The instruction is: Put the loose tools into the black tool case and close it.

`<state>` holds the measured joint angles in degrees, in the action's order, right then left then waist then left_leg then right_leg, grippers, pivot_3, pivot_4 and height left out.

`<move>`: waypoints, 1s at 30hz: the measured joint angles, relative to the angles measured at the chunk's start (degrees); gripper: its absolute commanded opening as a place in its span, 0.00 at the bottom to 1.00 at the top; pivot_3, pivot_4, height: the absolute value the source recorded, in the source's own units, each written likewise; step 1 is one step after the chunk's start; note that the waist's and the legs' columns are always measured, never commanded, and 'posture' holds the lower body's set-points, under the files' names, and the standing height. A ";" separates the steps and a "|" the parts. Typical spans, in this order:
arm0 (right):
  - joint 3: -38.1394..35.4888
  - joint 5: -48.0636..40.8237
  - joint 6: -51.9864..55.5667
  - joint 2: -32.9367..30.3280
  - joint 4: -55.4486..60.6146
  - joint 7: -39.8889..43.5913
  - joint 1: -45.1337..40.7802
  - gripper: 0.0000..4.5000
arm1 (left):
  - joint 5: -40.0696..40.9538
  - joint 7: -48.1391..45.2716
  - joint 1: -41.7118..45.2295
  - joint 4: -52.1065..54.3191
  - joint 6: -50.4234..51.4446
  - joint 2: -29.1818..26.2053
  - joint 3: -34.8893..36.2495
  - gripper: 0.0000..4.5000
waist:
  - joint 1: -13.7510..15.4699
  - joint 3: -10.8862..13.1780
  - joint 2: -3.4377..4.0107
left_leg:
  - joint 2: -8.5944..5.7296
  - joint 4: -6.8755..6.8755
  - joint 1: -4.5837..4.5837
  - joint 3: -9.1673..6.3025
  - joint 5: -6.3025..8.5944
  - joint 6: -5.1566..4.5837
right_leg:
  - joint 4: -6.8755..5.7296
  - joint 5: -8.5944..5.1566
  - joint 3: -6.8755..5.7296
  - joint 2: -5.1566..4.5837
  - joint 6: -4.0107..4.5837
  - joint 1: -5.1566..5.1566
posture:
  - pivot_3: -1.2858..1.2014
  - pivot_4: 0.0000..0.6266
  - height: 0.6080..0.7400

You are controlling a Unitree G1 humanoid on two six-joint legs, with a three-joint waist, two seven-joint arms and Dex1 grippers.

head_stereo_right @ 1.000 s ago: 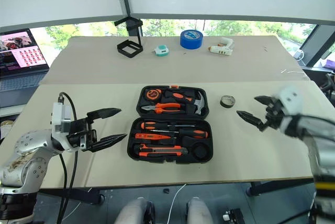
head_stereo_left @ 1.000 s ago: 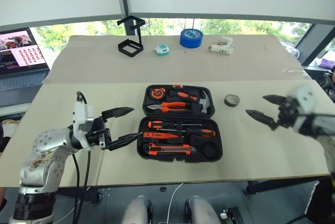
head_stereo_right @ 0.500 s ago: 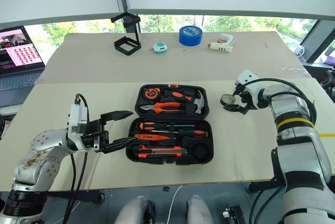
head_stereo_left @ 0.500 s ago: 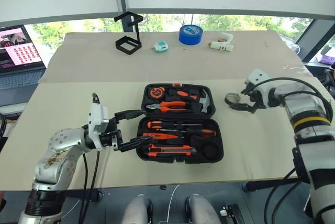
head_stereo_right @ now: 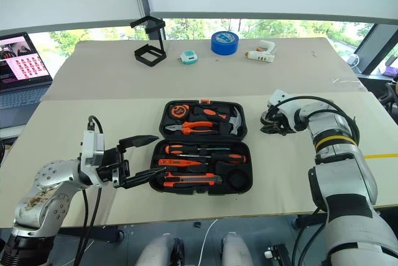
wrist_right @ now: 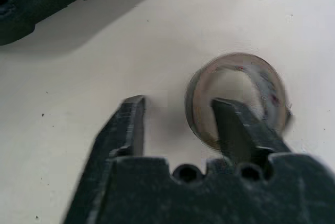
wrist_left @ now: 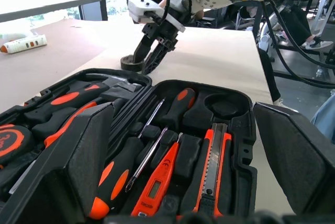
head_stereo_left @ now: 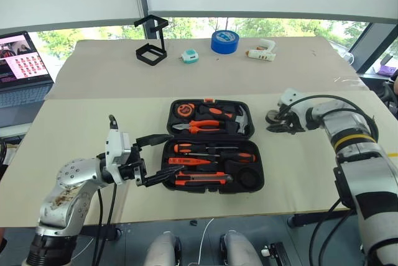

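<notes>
Open black tool case (head_stereo_left: 213, 146) at the table's (head_stereo_left: 93, 117) front-centre, screwdrivers (wrist_left: 118, 169), tester pen (wrist_left: 157, 185) and utility knife (wrist_left: 212, 166) seated in its slots. No lettering is readable. Left end effector (head_stereo_left: 158, 160), spread wide, at the case's left edge. Right end effector (wrist_right: 178, 114): the wrist view shows one finger inside the tape roll (wrist_right: 238, 96), one outside, gap partly narrowed; head views hide this.

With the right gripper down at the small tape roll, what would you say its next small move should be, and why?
Probably finish closing the right gripper on the small tape roll before lifting. One finger sits inside the ring and the other outside its wall with a gap left, so the jaws are not yet clamped. The round slot in the black tool case is empty.
</notes>
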<state>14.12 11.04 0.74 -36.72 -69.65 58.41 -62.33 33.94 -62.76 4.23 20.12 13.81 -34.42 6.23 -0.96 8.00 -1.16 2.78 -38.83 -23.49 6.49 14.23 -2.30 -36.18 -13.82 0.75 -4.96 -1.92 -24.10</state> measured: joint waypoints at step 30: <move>1.43 -23.62 32.74 -14.19 83.65 22.64 37.66 0.01 | -0.06 -6.63 -8.91 4.71 -4.13 -5.85 0.46 1.00 | 1.11 0.06 0.05 | -0.01 -0.14 -0.01 -0.10 0.06 -0.15 | 0.02 0.13 -0.10 -0.10 0.02 -0.06 | 0.52 0.24 1.00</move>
<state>15.54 -12.58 33.48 -50.91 14.00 81.05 -24.67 33.88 -69.39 -4.68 24.84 9.67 -40.28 6.69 0.16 8.07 -1.11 2.77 -38.97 -23.50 6.39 14.30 -2.44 -36.16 -13.69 0.65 -5.06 -1.90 -24.16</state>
